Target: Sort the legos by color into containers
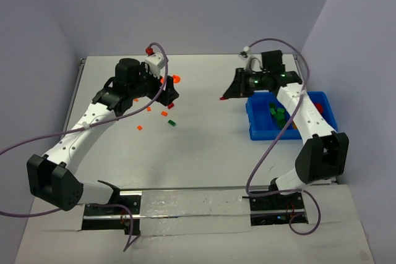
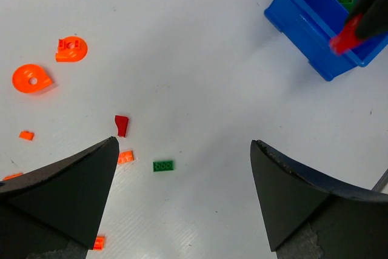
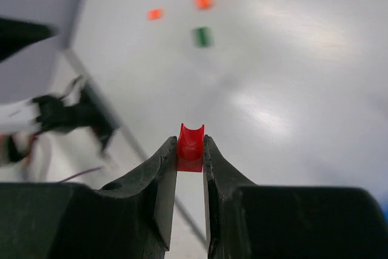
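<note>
My right gripper (image 1: 224,97) (image 3: 190,142) is shut on a small red lego (image 3: 190,147) and holds it above the table, just left of the blue bin (image 1: 257,129). The left wrist view shows that red lego blurred (image 2: 344,39) in front of the bin (image 2: 303,28). The bin holds green legos (image 1: 276,113) and a red one (image 1: 318,108). My left gripper (image 1: 168,94) (image 2: 183,144) is open and empty above loose legos: a green one (image 2: 163,165) (image 1: 171,123), a red one (image 2: 122,125), an orange one (image 2: 125,157).
Two round orange pieces (image 2: 32,79) (image 2: 71,48) lie at the back, one also in the top view (image 1: 176,79). More small orange bricks (image 1: 139,128) (image 2: 26,135) are scattered left of centre. Purple cables loop from both arms.
</note>
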You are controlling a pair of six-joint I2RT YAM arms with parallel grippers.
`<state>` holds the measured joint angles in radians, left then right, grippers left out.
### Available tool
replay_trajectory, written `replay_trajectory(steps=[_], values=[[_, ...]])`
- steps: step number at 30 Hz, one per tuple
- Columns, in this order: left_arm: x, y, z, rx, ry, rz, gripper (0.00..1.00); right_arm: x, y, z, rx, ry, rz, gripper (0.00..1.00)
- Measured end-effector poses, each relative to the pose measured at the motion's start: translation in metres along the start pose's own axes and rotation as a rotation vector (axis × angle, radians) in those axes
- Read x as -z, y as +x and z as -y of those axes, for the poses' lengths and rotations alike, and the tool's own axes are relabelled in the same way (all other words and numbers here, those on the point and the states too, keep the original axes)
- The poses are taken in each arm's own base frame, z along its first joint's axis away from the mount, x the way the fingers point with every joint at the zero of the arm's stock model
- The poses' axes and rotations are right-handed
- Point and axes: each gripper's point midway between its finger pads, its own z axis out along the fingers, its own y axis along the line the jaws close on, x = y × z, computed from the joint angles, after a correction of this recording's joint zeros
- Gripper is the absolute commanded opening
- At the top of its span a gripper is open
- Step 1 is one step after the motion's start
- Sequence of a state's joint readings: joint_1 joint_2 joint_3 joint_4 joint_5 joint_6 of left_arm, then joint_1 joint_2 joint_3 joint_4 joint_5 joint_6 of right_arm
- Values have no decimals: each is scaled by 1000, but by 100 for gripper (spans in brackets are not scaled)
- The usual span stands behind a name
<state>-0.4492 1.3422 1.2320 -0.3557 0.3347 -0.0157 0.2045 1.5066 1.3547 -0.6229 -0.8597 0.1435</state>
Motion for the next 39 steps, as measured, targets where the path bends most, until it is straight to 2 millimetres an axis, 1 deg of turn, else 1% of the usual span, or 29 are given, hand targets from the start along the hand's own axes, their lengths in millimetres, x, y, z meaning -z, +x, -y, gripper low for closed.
replay_trajectory(steps=[3, 5, 6, 8, 10, 13, 15, 16, 18, 20, 23, 26, 27, 28, 30, 34, 35, 38, 39], values=[[-4, 3, -3, 5, -15, -19, 99, 44, -9, 64, -6, 256, 65, 0], [-13, 7, -5, -2, -13, -42, 99, 84, -10, 109, -15, 435, 100, 0], [-18, 12, -7, -6, -13, -57, 99, 108, -8, 133, -23, 537, 112, 0], [-25, 22, -10, -6, -13, -91, 99, 154, 1, 172, -38, 720, 116, 0], [-31, 30, -14, -7, -17, -114, 99, 194, 11, 200, -74, 857, 120, 0], [-37, 38, -18, -11, -27, -138, 99, 247, 26, 231, -111, 1021, 104, 0], [-42, 44, -22, -9, -34, -158, 99, 274, 28, 248, -123, 1098, 95, 0], [-45, 47, -23, -8, -38, -168, 99, 282, 28, 255, -123, 1123, 88, 0], [-49, 53, -27, -7, -50, -187, 99, 291, 28, 270, -125, 1150, 71, 0], [-52, 58, -32, -12, -71, -204, 99, 290, 28, 281, -129, 1151, 50, 0], [-57, 66, -42, -21, -108, -228, 99, 285, 30, 304, -142, 1146, 20, 0], [-60, 73, -48, -19, -130, -249, 99, 277, 37, 324, -171, 1134, -13, 0], [-61, 75, -50, -18, -136, -254, 99, 274, 39, 331, -180, 1131, -20, 1], [-61, 76, -51, -17, -141, -257, 99, 272, 40, 336, -186, 1130, -27, 3], [-61, 77, -55, -16, -150, -261, 99, 268, 43, 345, -194, 1130, -37, 9], [-61, 80, -63, -10, -167, -267, 99, 264, 40, 350, -184, 1134, -40, 15], [-61, 81, -65, -6, -172, -271, 99, 264, 37, 350, -178, 1138, -37, 19], [-62, 89, -76, 11, -188, -289, 97, 262, 24, 353, -150, 1147, -24, 47], [-63, 92, -79, 17, -193, -297, 96, 261, 21, 355, -143, 1150, -24, 50]])
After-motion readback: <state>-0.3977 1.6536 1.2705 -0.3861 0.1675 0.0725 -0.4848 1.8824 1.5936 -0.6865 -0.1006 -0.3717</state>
